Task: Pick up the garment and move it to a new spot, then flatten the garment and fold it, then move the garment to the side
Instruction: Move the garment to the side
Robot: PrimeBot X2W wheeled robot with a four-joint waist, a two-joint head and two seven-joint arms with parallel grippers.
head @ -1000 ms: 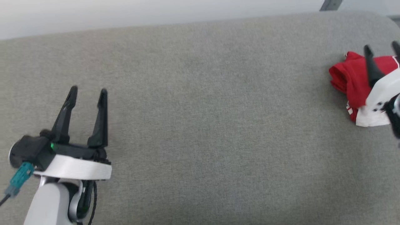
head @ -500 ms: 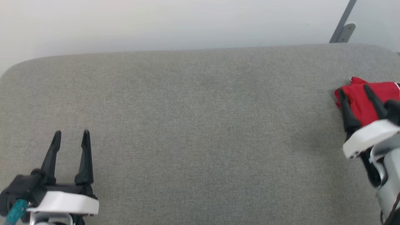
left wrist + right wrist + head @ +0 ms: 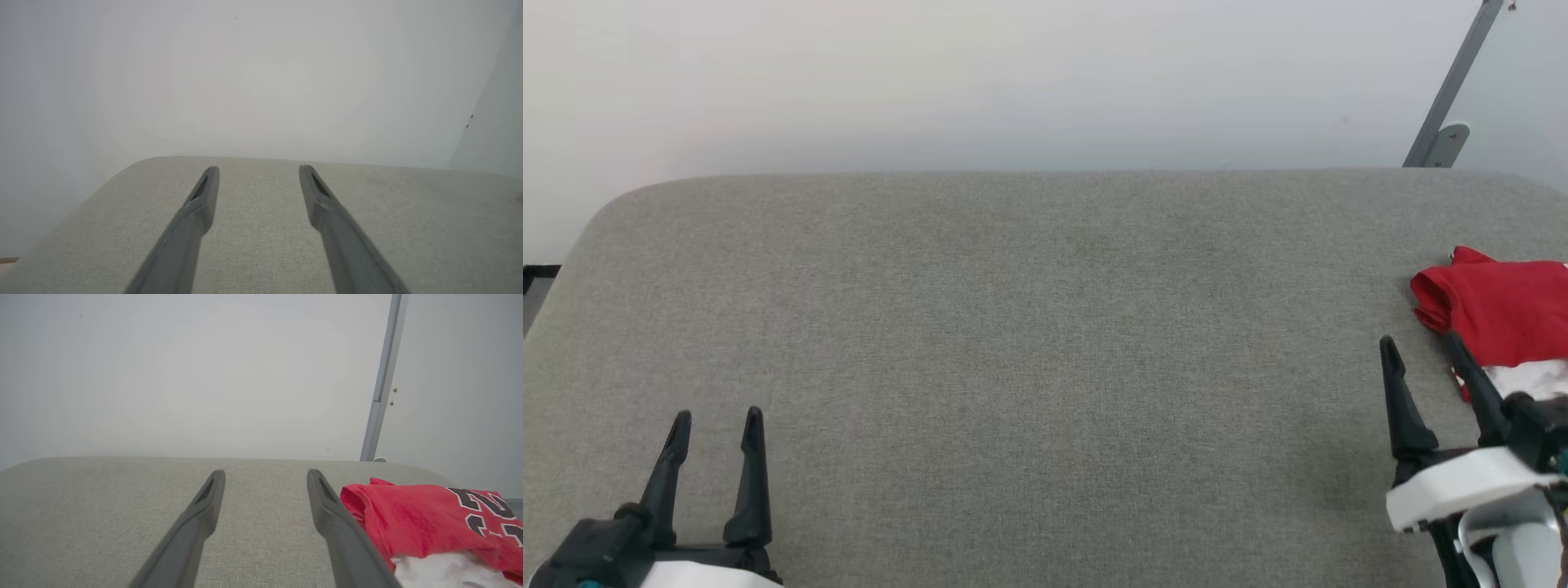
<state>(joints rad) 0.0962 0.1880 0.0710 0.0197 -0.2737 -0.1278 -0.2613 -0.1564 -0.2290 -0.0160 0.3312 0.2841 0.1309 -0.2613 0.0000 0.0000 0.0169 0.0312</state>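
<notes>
**Item: shirt**. Red, folded into a compact bundle. It lies on the far right of the grey cloth-covered table, and the head view's right edge cuts it off. A rolled red fold forms its left end. A white part shows under the red on the near side. In the right wrist view the shirt carries black, white-edged figures near the picture's right edge; they are only partly visible and cannot be read in full.

**Right claw**. At the lower right of the head view, near side of the shirt, fingers pointing away from the robot. The fingers are spread wide with bare table between them and nothing pinched. In its own wrist view the right claw has one finger running just beside the shirt's left end. That finger does not touch the cloth.

**Left claw**. At the lower left of the head view, well apart from the shirt, with the breadth of the table between them. Its fingers are spread wide and hold nothing. In its own wrist view the left claw points toward the table's straight far edge.

**Table.** Grey woven cover, rounded far corners.

**Wall**. Pale and plain, behind the table's far edge.

**Metal bar**. Grey and slanted, standing against the wall behind the table's far right corner. It shows as a bar in the right wrist view too.
</notes>
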